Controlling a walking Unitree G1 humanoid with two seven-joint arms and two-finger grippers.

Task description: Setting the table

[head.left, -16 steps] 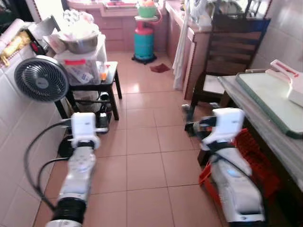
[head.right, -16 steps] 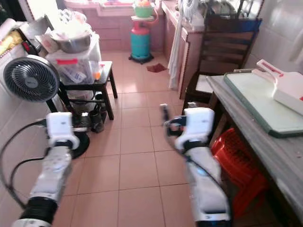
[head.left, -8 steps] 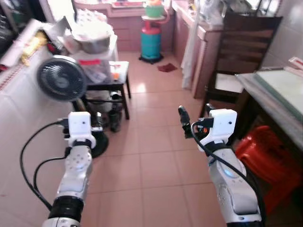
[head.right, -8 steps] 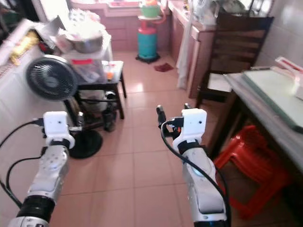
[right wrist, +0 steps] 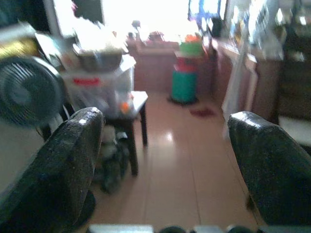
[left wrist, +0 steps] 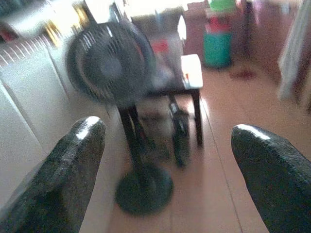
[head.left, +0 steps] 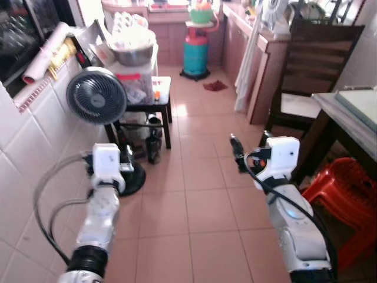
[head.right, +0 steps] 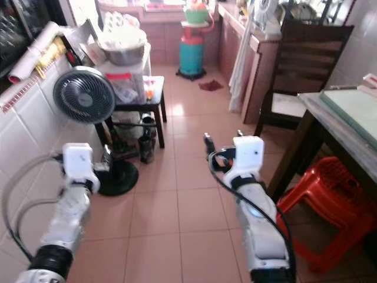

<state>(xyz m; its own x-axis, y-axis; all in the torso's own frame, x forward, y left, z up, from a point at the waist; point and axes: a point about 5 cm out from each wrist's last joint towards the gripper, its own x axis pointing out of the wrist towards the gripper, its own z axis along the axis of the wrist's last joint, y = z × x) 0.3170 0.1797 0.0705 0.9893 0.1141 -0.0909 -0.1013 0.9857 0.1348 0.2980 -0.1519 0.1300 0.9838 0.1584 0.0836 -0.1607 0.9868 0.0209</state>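
Both tools, the left tool (left wrist: 165,145) and the right tool (right wrist: 165,141), are spread and carry nothing above the tiled floor (head.left: 200,206). At the right, the desk (head.right: 347,112) shows one corner with a green board; no tableware is seen, so progress cannot be judged.

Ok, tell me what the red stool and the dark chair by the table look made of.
Red stool: looks like moulded plastic, uniform glossy red with slotted sides. Dark chair: looks like wood, dark brown finish with horizontal back slats; too blurred to see any grain.
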